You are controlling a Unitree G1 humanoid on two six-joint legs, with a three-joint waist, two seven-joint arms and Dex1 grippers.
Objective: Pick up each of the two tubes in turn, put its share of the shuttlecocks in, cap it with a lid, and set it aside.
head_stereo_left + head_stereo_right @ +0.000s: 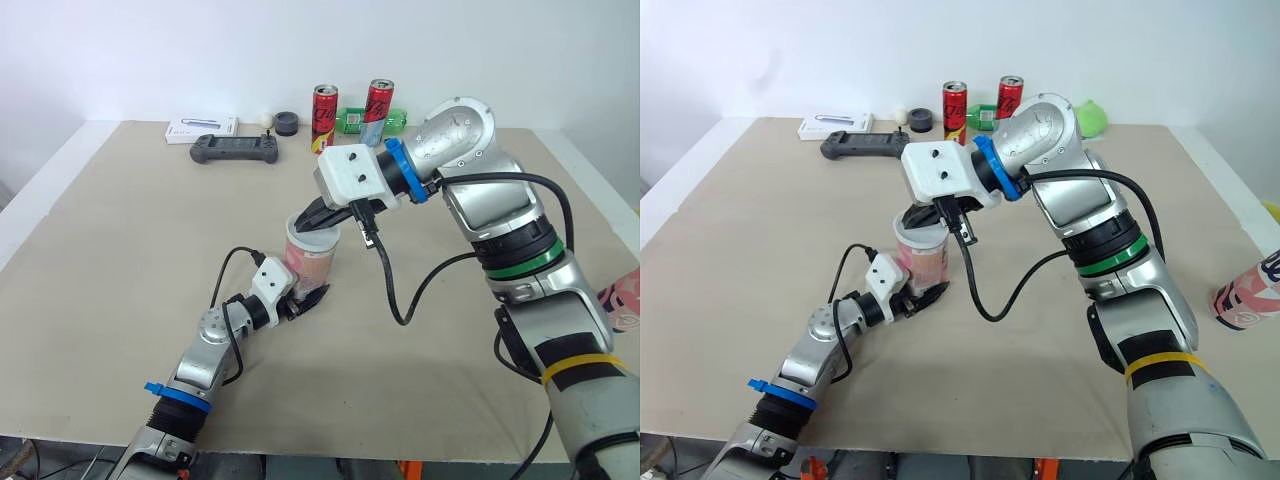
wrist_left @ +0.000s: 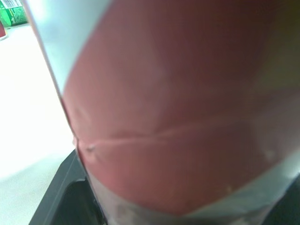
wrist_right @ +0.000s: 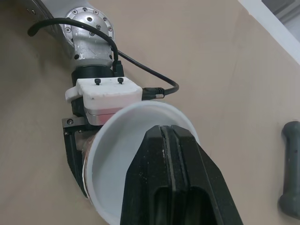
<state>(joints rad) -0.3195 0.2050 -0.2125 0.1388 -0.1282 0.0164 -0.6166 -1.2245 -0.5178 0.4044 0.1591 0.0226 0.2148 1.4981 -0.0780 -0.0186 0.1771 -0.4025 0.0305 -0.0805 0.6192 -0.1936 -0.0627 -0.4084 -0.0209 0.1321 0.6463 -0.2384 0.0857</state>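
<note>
White lid [image 3: 117,154] hiding tube [image 1: 318,265] contents

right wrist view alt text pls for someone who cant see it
The right gripper, black fingers shut, points at a white lid on the pink tube, which the left gripper clamps from the side. Tan table behind.

Left claw [image 1: 308,297] clamps the tube [image 1: 318,262] low, forearm stretched forward; right claw [image 1: 322,217], closed, points down above it.
</note>
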